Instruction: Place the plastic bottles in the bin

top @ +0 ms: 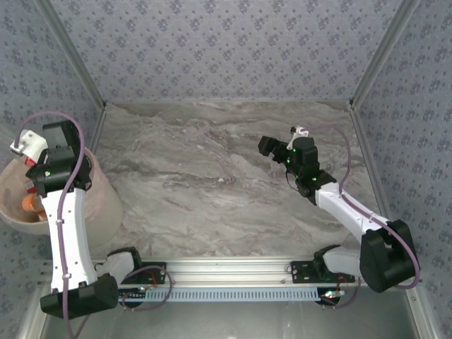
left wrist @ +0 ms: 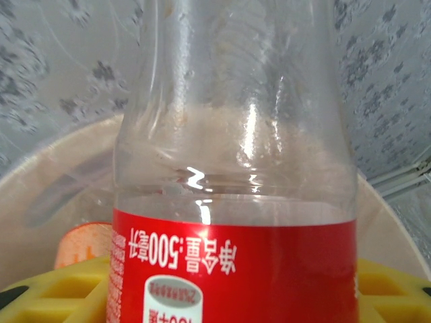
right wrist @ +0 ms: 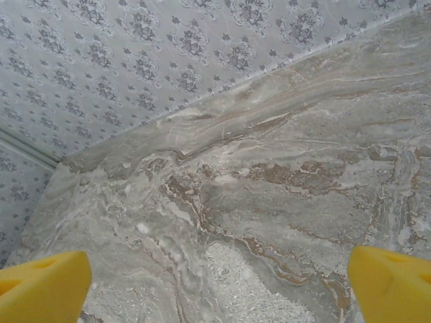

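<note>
From above, the left arm [top: 68, 233] reaches out over the bin [top: 102, 205], which stands at the table's [top: 212, 191] left edge. The left gripper [top: 30, 180] hangs over the bin's open mouth, and its fingers are too hidden to judge from here. A spot of orange [top: 30, 203] lies inside the bin. The right gripper [top: 268, 146] hovers over bare marble on the right half of the table, well apart from the bin.

On the left wrist, a clear plastic bottle with a red label [left wrist: 232, 202] sits between the yellow fingers [left wrist: 387, 289], which are closed in on it at the label. Its long axis runs straight up the frame, away from the gripper, out over the bin's pale rim [left wrist: 60, 158]. The label's print reads upside down. Neither end of the bottle is in frame, so I cannot tell which way the cap points. An orange piece [left wrist: 84, 243] lies in the bin beside it.

On the right wrist, the two yellow fingertips [right wrist: 44, 286] stand at opposite bottom corners, spread wide, with only marble between them.
</note>
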